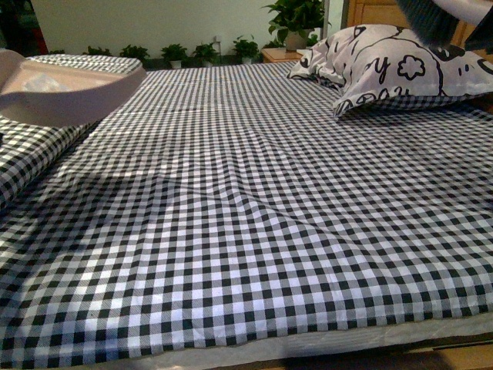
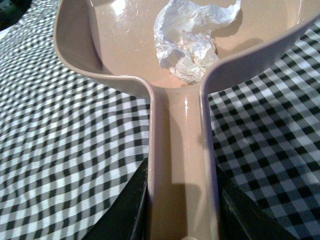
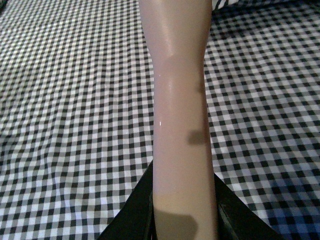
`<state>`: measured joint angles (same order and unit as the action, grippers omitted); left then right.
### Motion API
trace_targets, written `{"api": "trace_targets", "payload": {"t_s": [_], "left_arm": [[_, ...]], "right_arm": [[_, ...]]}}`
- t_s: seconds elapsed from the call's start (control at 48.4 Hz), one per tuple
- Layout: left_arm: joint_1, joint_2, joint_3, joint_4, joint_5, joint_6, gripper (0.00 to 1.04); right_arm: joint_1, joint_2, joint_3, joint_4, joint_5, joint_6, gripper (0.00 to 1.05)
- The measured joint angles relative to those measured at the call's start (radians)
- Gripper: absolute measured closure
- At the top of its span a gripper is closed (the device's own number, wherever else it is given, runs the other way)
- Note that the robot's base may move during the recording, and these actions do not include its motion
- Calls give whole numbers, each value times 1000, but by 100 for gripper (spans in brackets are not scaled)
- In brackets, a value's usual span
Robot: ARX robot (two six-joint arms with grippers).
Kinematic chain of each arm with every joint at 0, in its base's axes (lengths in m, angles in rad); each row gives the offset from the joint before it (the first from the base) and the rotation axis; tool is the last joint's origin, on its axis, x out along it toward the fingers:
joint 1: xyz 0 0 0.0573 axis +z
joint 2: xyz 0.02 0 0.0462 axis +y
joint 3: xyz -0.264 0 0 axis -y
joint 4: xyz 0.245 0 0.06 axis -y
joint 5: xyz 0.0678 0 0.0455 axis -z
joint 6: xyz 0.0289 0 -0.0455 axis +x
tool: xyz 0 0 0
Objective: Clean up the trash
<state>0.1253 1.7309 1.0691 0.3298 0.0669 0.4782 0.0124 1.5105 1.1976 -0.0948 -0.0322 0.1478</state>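
The trash (image 2: 187, 42), a crumpled ball of white paper, lies inside the pink dustpan (image 2: 125, 40) near where its handle starts. My left gripper (image 2: 182, 210) is shut on the dustpan's handle, black fingers (image 2: 127, 210) on both sides. In the front view the dustpan (image 1: 65, 96) hangs at the upper left above the checked bed. My right gripper (image 3: 184, 210) is shut on the brush (image 3: 177, 100), clamped round its pink handle. The brush's dark bristles (image 1: 431, 19) show at the top right of the front view, over the pillow.
A black-and-white checked bedsheet (image 1: 246, 216) covers the bed, its front edge near the bottom of the front view. A patterned pillow (image 1: 393, 65) lies at the back right. Potted plants (image 1: 204, 52) and a wooden nightstand (image 1: 279, 54) stand behind the bed.
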Motion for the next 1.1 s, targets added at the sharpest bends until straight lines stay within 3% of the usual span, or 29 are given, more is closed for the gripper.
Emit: {"api": "trace_targets", "payload": {"t_s": [0.331,0.579,0.806,1.095], "left_arm": [[13,-196,-10,-55,-24,-106,77],[20,-417,-80,-154,-57,-174,77],[33,-672,-204,-270,-39,-228,77],[34,-837,-275,-330,-39,-251,77]], "right_arm": [[-99,-121,-44,3,-53,40,85],[-161,-254,-90,-15,-148,52,85],[-233,-442,-141,-89,-249,84,85],[-261,-596,-188,-179,-313,95,85]]}}
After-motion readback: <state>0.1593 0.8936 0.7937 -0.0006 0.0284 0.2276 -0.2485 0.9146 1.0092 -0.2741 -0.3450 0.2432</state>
